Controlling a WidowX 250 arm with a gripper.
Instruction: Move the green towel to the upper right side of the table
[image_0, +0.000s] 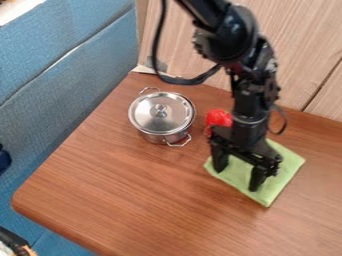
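You've got blue upholstery along the L of the view, then the brown table, w/ a wood panel behind it. Your arm hangs down from the top edge, R of ctr, w/ a loop of cable off its L side. The green towel lies pretty much flat on the R half of the table, under the arm, w/ its near corner pointing toward you; the upper R part of the tabletop, your target, is a short way past it. The metal pot sits upper L of the towel, well apart from it, lid on. Your gripper is over the towel, spread wide, nothing pinched btwn the two sides; can't tell if the tips touch cloth. The red item is just beside the arm, near the towel's upper L edge, partly hidden. Step in hand, I'd say: lining up the grasp. Next you'd want tips down on the cloth, then squeeze to bunch a fold, check it's caught, lift a bit & carry to upper R. Watch for tips skating over thin fabric w/o a grip, & keep clear of the red item, since it's close enough to get bumped.
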